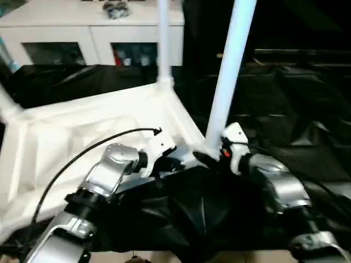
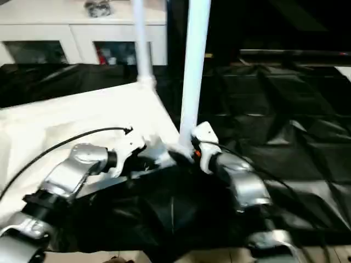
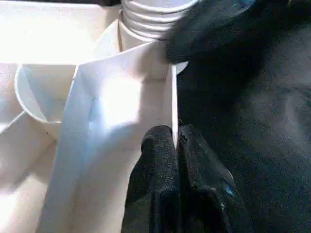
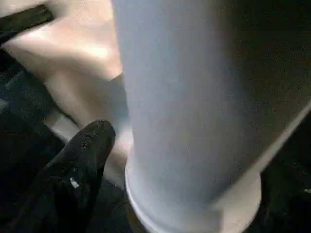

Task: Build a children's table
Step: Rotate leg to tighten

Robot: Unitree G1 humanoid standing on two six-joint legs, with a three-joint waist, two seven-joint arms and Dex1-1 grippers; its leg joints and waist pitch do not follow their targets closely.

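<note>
White tabletop (image 1: 82,129) upside down, ribbed; legs (image 1: 227,71) upright in corners.

Place: we read this as an indoor room set up as a robot test space with home-style furniture.
Cabinet: we see a white cabinet (image 1: 93,33) with glass doors along the back wall, coloured items behind the glass.
Top: we see small dark objects (image 1: 115,9) on it, too blurred to name.
Cover: we see black sheeting (image 2: 285,142) spread under the work.
Floor: we see a pale strip (image 1: 137,256) at the near edge.
</note>
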